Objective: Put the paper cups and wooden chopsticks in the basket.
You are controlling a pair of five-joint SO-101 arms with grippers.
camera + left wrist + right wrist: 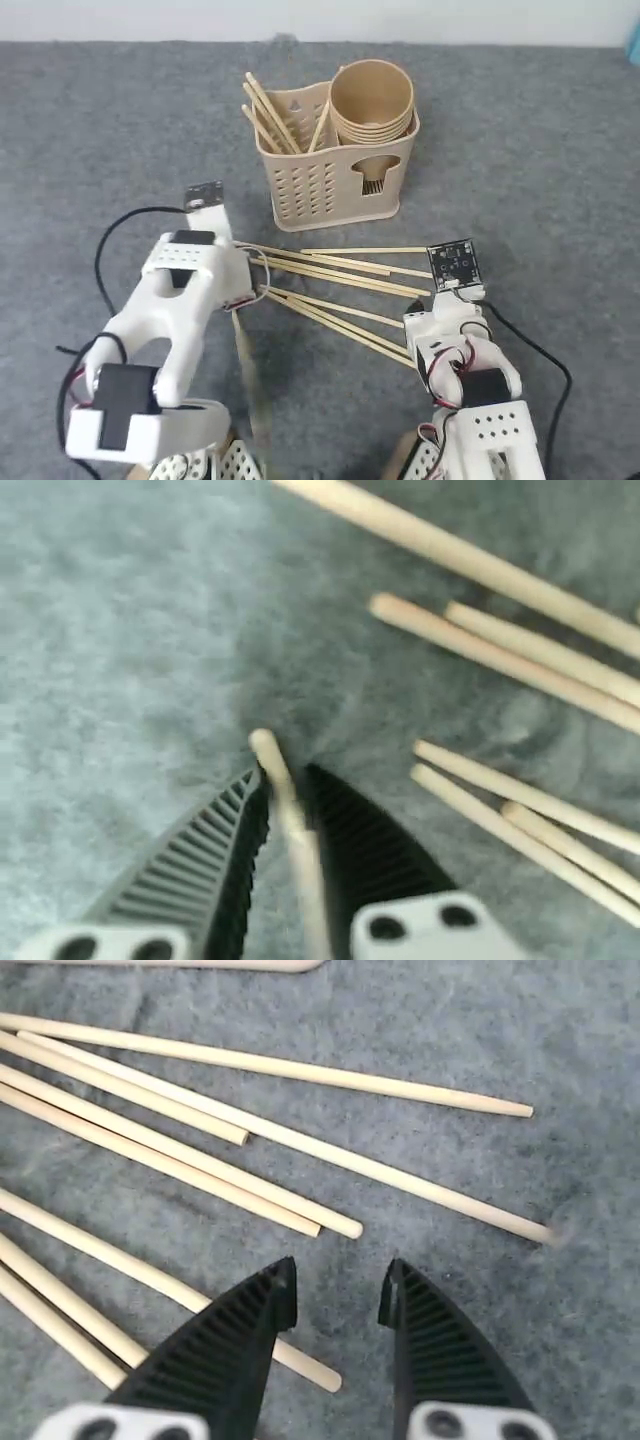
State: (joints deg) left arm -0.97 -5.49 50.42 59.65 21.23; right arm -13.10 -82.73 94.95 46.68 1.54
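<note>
— What did the arms stand on?

— A grey, felt-like cloth (530,150) that covered the whole table. It was nubbly and slightly creased close under the wrist cameras. Along the far edge ran a pale strip (300,20); I could not tell whether that was wall or bare tabletop.

— And the basket?

— The basket (320,195), beige with perforated walls, stood upright on the cloth near the far side. The paper cups (372,95) sat nested in its right compartment, and some basket chopsticks (268,115) leaned in the left one.

— Everything else lay loose?

— The loose chopsticks (345,275) lay fanned out flat on the cloth between the two arms, nearer than the basket and apart from it.

— What about the grippers?

— The left gripper (283,780) was clenched on two chopsticks, which ran between its ribbed fingers with one blunt end poking out over the cloth, just beside the others. The right gripper (338,1290) hung released, fingers spread, low over the tips of the loose sticks and touching none that I could see.

— Anything else on the cloth?

— A black cable (100,262) looped beside the left arm.
</note>
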